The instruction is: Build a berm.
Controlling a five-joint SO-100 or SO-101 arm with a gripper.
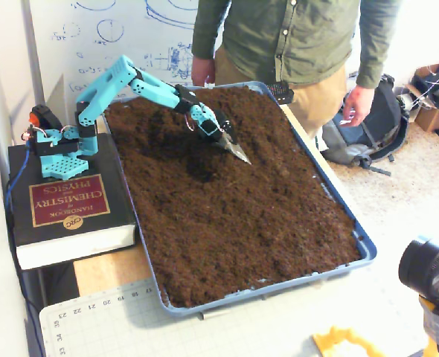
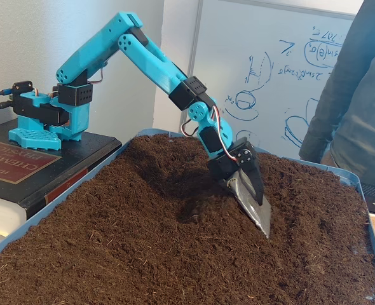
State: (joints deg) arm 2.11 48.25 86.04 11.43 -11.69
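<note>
Plainly, the main risk is the silver scoop-like blade (image 2: pixel 251 202) at the tip of the turquoise plastic robot arm (image 1: pixel 141 80) biting too deep into the loose dark brown soil (image 1: pixel 242 216): the crumbly stuff would then slump into the darker scooped hollow (image 1: pixel 202 165) at centre left of the frame rather than pile up. Soil dragged toward the blue tray's rim (image 1: pixel 364 245) could spill over. The berm, a low raised ridge of crumbly soil (image 2: pixel 168 159), sits at upper centre just behind the blade, faint and easily flattened. The fingers are clenched on the blade.

The tray rests on a table, the arm's base on a thick black chemistry handbook (image 1: pixel 67 204) at left. A person in a green shirt (image 1: pixel 294 37) stands close behind, before a scribbled whiteboard (image 2: pixel 283 70).
</note>
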